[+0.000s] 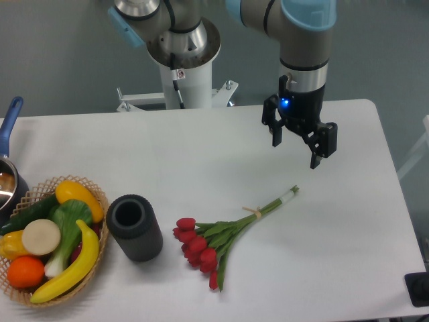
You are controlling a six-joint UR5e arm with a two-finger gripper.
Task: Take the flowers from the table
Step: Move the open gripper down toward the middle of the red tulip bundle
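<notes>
The flowers [214, 239] lie flat on the white table [201, 154]. Their red buds point to the lower left, and the green stems run up to the right, tied by a tan band. My gripper [295, 153] hangs above the table, up and to the right of the stem ends. Its two black fingers are spread apart and hold nothing.
A black cylinder vase [134, 227] lies left of the buds. A wicker basket [94, 194] with fruit and vegetables sits at the front left. A pot with a blue handle [9, 121] is at the left edge. The robot base [182, 67] stands behind the table.
</notes>
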